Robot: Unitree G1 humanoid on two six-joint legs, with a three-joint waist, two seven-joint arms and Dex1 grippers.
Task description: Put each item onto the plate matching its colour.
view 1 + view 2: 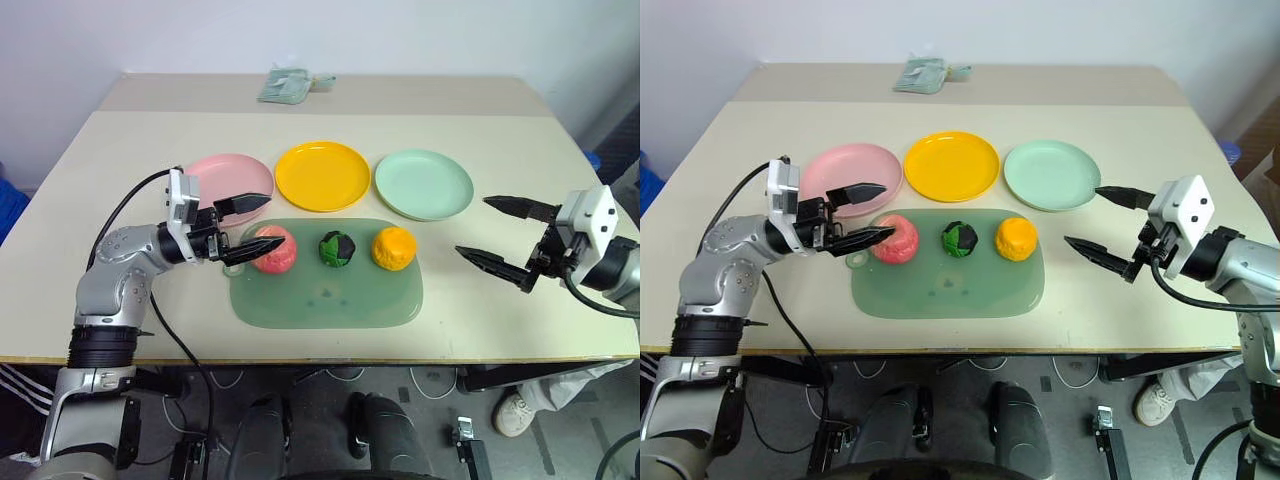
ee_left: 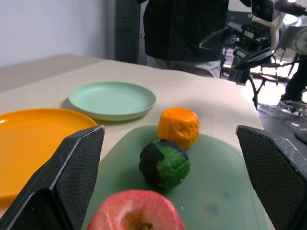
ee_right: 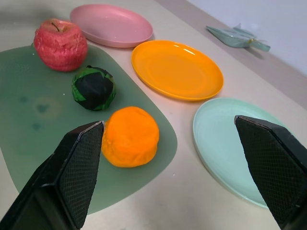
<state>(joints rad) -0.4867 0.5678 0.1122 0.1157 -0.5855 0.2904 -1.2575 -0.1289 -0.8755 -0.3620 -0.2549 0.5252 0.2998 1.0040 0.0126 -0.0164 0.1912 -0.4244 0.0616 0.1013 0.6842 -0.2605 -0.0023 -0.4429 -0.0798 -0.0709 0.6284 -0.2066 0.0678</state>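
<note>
Mat, translucent green, is your landmark on the table. On its far half you have three items in a row: red-pink apple at the left end, green-and-black ball in the middle, orange fruit at the right end, none touching another.

Beyond the mat's far edge you have three bare plates: pink plate to the left, yellow plate in the centre, mint plate to the right.

Left gripper sits at the mat's left end, fingers spread wide and grasping nothing, its near finger just at the apple.

Right gripper hovers off the mat's right edge, fingers parted and empty, well apart from the orange fruit.

Crumpled greenish wrapper lies far beyond the mat, near the table's back edge.
</note>
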